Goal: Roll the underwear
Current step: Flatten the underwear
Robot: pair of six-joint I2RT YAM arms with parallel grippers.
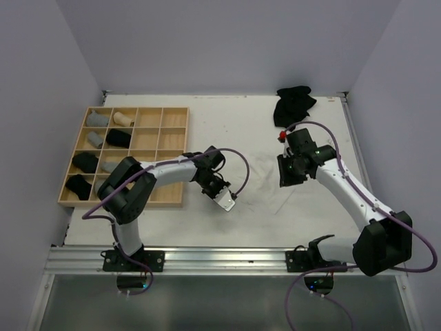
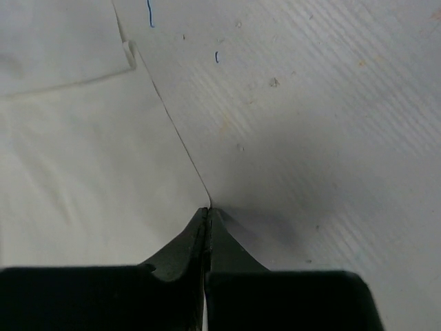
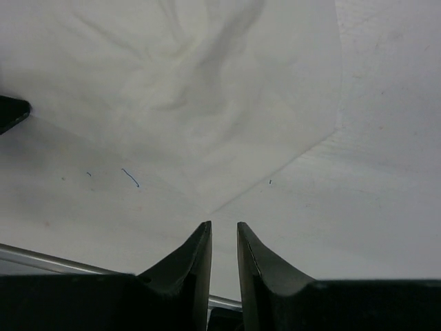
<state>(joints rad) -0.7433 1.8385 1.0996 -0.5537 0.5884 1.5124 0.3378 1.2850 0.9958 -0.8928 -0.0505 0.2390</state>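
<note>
White tabletop (image 1: pixel 227 124) carried the limp flat white cloth underwear (image 2: pixel 83 172) at centre, its edge pinched in the clenched left gripper (image 2: pixel 208 215), the right gripper (image 3: pixel 224 231) slightly parted, empty, just short of a corner; grasping judged in hand, next requiring the right to close before rolling.

rolls (image 1: pixel 118 138) in tray (image 1: pixel 171 140) (left), cloth (image 2: pixel 83 172) centre, pile (image 1: pixel 295 103) back right

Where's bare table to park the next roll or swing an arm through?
Free: the far strip of table between the wooden tray and the black pile, and the near strip between the arm bases. Crowded: the middle, where the white underwear lies between left gripper and right gripper.
</note>
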